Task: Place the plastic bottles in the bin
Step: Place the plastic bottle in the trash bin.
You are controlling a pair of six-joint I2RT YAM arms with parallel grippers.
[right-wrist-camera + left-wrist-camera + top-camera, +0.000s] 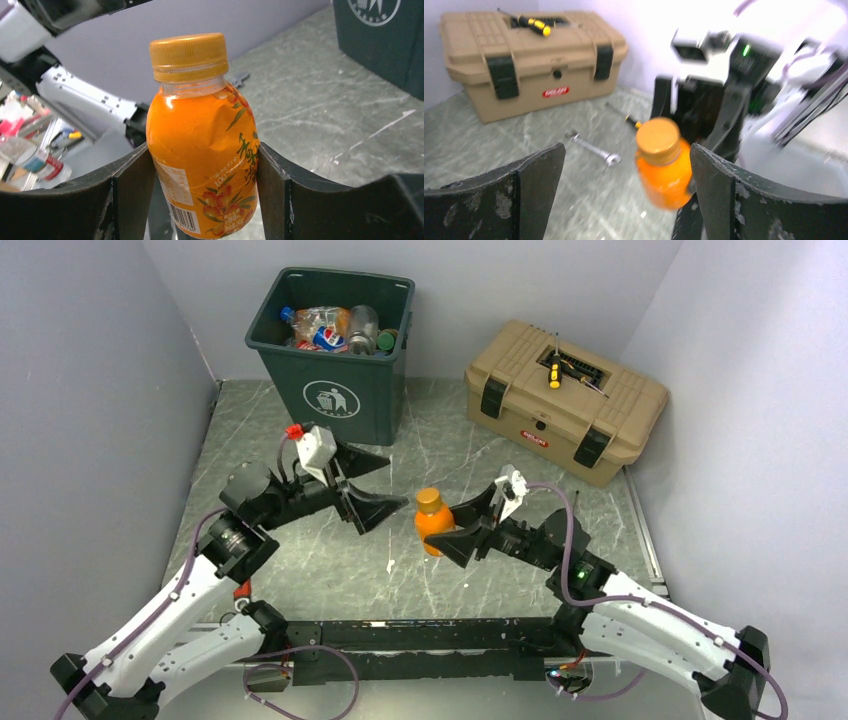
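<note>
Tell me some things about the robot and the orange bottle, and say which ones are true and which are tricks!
1. The right claw is squeezing the orange bottle. True.
2. The left claw is shut tight. False: it is wide open and holds nothing.
3. The green bin has nothing in it. False: several bottles are piled inside.
4. A yellow-handled screwdriver lies on top of the tan toolbox. True.
</note>
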